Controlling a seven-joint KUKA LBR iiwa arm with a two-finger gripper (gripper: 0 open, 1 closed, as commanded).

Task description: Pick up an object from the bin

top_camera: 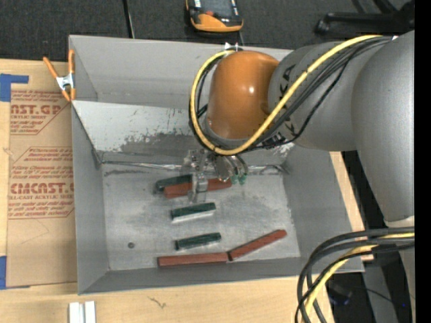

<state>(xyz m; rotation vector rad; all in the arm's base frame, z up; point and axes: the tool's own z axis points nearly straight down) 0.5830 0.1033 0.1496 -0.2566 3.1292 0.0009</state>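
I am hovering my claw [200, 180] over the red-brown stick [178, 191] near the back of the bin [128, 227], I cannot tell if it is squeezing or loose, and I am worrying it may catch the dark green stick [166, 184] right beside it too.

Red-brown bar [177, 190] — lying flat, back-centre, beside 1 green bar [168, 184].

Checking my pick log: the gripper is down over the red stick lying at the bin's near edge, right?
Not right. The camera view shows the gripper over the red stick toward the back of the bin, beside a dark green stick.
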